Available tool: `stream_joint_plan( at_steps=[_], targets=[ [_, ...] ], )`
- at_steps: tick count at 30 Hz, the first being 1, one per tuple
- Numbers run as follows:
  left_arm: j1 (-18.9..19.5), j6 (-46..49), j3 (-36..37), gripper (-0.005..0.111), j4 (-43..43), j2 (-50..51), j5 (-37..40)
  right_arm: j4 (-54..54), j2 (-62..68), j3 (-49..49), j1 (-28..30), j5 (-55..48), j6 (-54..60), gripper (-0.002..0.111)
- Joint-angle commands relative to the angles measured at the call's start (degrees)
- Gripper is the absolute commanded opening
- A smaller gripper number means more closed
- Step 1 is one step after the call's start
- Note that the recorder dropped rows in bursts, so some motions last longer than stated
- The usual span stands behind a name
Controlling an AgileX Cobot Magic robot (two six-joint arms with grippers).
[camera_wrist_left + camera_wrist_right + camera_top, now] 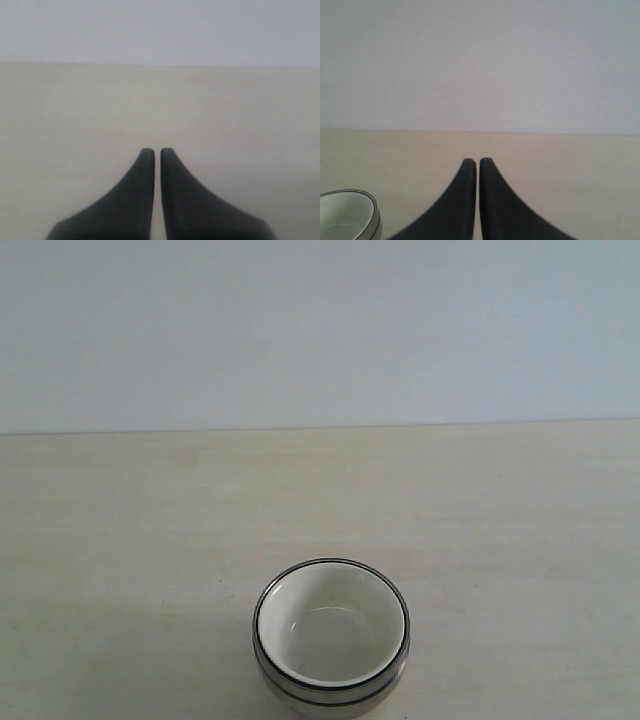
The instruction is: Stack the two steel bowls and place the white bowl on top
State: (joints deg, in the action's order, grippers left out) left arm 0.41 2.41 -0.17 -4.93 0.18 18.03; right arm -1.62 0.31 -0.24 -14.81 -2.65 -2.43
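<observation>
Tabletop (150,520): white bowl (330,632) in steel bowls (330,710), near closed right gripper (477,161)

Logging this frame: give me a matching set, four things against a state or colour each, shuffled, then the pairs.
Things:
1. white bowl
2. steel bowls
3. right hand
4. table

States:
A. shut, holding nothing
B. pale beige
C. innermost, on top of the stack
D. shiny, nested underneath

Pairs: 1-C, 2-D, 3-A, 4-B
</observation>
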Motion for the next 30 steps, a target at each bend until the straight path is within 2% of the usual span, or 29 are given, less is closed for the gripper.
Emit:
stream_joint_plan(
  at_steps=[1, 16, 22, 30],
  targets=[
    [-0.3, -0.3, 0.2, 0.004, 0.0, -0.2, -0.4, -1.2, -0.3, 0.2, 0.5, -1.9, 3.0, 0.0],
    [-0.3, -0.3, 0.2, 0.004, 0.0, -0.2, -0.4, -1.0, -0.3, 0.2, 0.5, -2.2, 1.9, 0.0],
    [-0.3, -0.3, 0.2, 0.004, 0.0, -0.2, -0.4, 1.1, -0.3, 0.2, 0.5, 1.6, 4.8, 0.0],
    [-0.3, -0.3, 0.2, 0.004, 0.0, -0.2, -0.4, 1.1, -0.3, 0.2, 0.5, 1.5, 5.2, 0.0]
  ],
)
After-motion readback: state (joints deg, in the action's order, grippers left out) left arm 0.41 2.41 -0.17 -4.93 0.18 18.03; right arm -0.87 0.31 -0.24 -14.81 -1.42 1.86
